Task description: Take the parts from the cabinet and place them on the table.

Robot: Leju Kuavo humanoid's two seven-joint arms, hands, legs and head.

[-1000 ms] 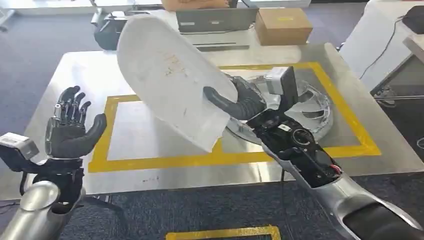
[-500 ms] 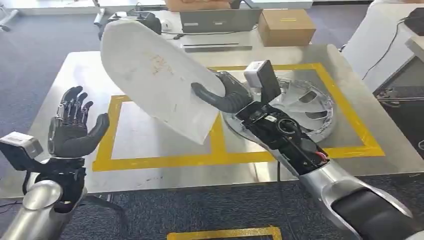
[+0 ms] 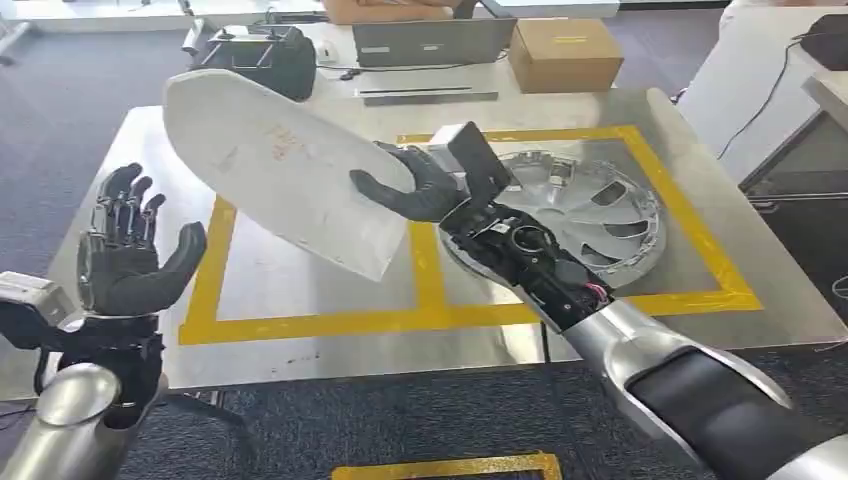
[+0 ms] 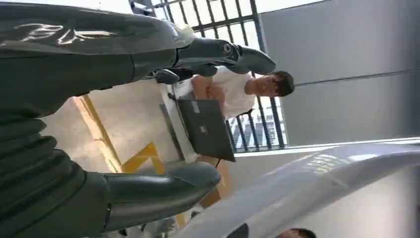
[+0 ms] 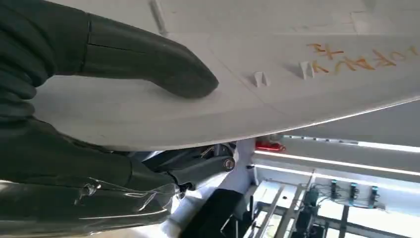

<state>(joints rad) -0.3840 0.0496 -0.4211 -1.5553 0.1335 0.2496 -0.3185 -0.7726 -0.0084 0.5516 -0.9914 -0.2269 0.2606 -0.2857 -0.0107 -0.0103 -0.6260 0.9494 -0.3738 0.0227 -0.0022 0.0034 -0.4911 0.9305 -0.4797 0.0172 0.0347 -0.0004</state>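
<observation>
- The left hand (image 3: 130, 262) is raised at the table's (image 3: 330, 345) left front edge, fingers pointing up and spread, holding nothing.
- One white panel (image 3: 285, 170) is held tilted in the air over the left yellow-taped square (image 3: 300, 322), whose steel surface lies bare beneath it.
- The right hand (image 3: 415, 185) pinches the panel's right edge, thumb on top.
- One silver wheel cover (image 3: 590, 215) lies flat in the right square.
- One cardboard box (image 3: 565, 52) sits beyond the far edge.
</observation>
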